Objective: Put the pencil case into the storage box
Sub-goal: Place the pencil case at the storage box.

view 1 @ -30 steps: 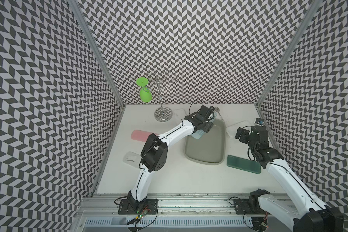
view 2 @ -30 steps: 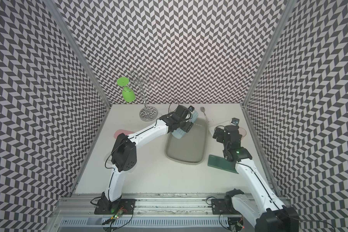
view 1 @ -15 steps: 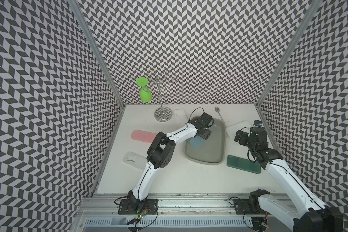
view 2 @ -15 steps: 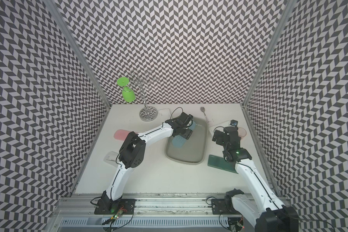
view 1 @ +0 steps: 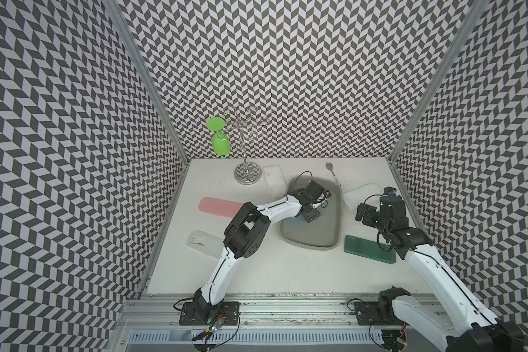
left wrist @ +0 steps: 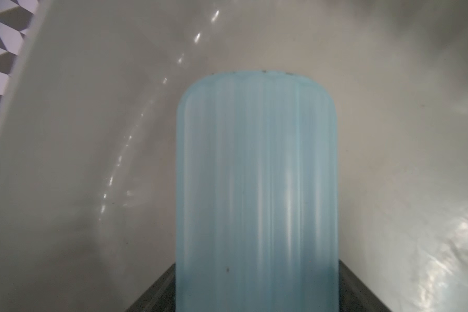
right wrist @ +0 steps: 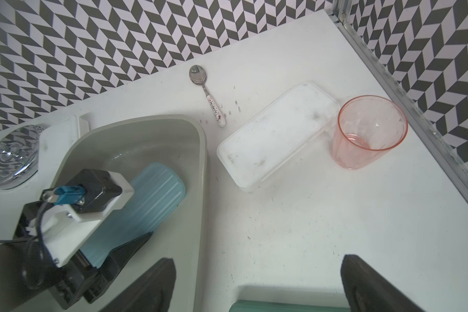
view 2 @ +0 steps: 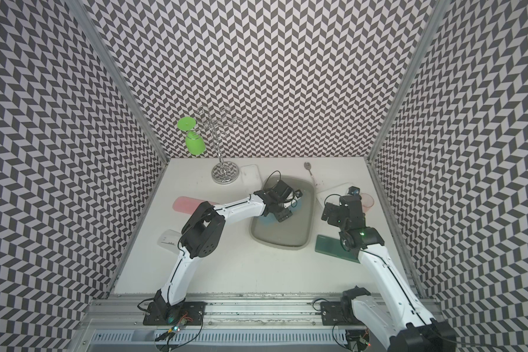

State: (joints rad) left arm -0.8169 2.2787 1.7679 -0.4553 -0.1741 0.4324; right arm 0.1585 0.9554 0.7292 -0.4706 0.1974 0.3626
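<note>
So the left pincer (view 1: 316,206) is down inside the storage box (view 1: 320,236), and the blue pencil case (left wrist: 257,175) is right between its jaws. The dark fingers (left wrist: 160,297) sit flush on both long edges with no gap I can spot, so it's clamped on the case. The case pokes straight out ahead of the fingertips. Its rounded far end is low over the box's grey floor and well inside the walls, can't tell if it's actually touching the floor tho.

The right pincer (right wrist: 257,259) hangs over the table just beside the box's rim, jaws spread wide with nothing in them. Out past its fingertips there's a frosted clear case (right wrist: 276,135), a pink cup (right wrist: 370,132) just beside that, and a spoon (right wrist: 208,97). A dark green case (view 1: 369,251) lies just back of its fingertips, under the wrist.
</note>
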